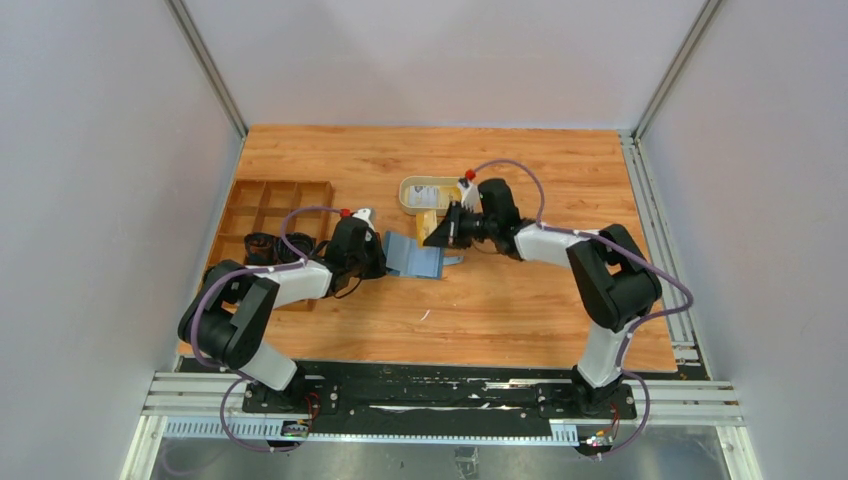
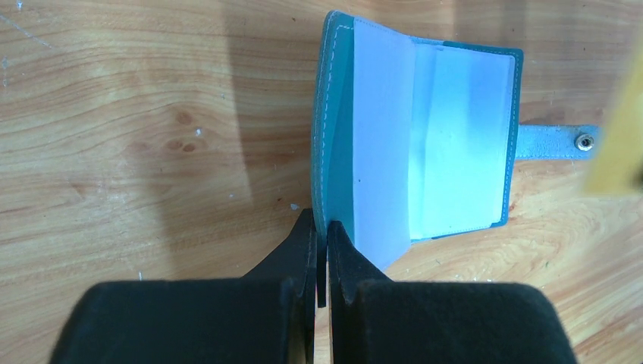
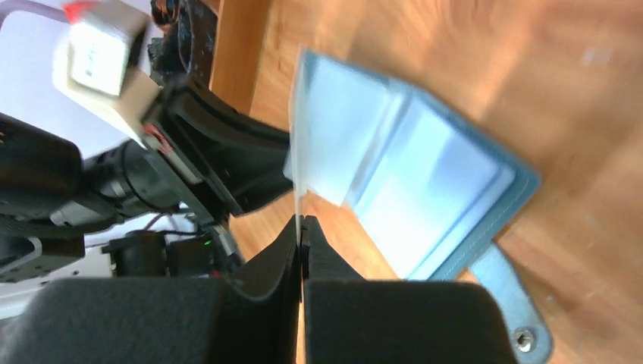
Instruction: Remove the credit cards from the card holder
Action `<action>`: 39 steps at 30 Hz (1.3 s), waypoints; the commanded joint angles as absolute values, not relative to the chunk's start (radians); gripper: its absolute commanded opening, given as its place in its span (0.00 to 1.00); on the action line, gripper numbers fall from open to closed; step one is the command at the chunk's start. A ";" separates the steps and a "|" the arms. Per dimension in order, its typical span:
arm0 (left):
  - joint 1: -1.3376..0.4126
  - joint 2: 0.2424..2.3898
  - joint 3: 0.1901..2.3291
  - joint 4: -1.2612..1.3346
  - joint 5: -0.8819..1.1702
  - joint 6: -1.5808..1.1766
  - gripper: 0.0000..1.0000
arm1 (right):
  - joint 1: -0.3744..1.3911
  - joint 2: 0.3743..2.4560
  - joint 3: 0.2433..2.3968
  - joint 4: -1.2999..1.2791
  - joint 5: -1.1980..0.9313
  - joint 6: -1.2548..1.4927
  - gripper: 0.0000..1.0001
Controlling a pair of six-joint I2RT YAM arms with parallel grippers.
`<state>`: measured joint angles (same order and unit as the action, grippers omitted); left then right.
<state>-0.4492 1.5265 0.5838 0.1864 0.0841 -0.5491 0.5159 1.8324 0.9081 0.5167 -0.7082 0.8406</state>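
The teal-blue card holder (image 1: pixel 413 256) lies open on the wooden table, with its light blue pockets facing up (image 2: pixel 455 144) and its snap tab (image 2: pixel 557 142) pointing right. My left gripper (image 1: pixel 378 252) is shut on the edge of the holder's left cover (image 2: pixel 321 224). My right gripper (image 1: pixel 440 235) is shut on a yellowish credit card (image 1: pixel 428 224) and holds it upright just above the holder's far right side. That card shows at the right edge of the left wrist view (image 2: pixel 618 144). It appears edge-on between the right fingertips (image 3: pixel 300 221). The open holder (image 3: pixel 425 189) lies beyond them.
An oval beige tray (image 1: pixel 405 190) sits just behind the right gripper, with a whitish card (image 1: pixel 424 196) in it. A brown wooden compartment box (image 1: pixel 270 205) stands at the left, behind my left arm, with dark round items in its near cells.
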 commanded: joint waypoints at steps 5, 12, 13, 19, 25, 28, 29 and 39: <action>-0.459 1.588 0.554 0.046 0.059 -0.502 0.00 | 0.445 1.879 1.386 -0.340 -0.546 0.378 0.00; -0.459 1.571 0.559 0.044 0.075 -0.509 0.00 | 0.412 2.104 1.786 -0.578 -0.503 0.329 0.00; -0.459 1.564 0.558 0.042 0.072 -0.508 0.00 | 0.410 2.126 1.825 -0.595 -0.493 0.323 0.00; -0.459 1.525 0.552 0.021 0.069 -0.505 0.00 | 0.389 2.240 1.946 -0.653 -0.459 0.315 0.00; -0.459 1.512 0.548 0.015 0.069 -0.500 0.00 | 0.369 2.267 1.931 -0.640 -0.443 0.323 0.00; -0.458 1.509 0.543 0.020 0.073 -0.503 0.00 | 0.353 2.262 1.903 -0.605 -0.459 0.345 0.00; -0.459 1.509 0.545 0.019 0.074 -0.502 0.00 | 0.348 2.261 1.898 -0.595 -0.468 0.352 0.00; -0.459 1.497 0.546 0.009 0.071 -0.497 0.00 | 0.304 2.317 1.972 -0.563 -0.556 0.413 0.00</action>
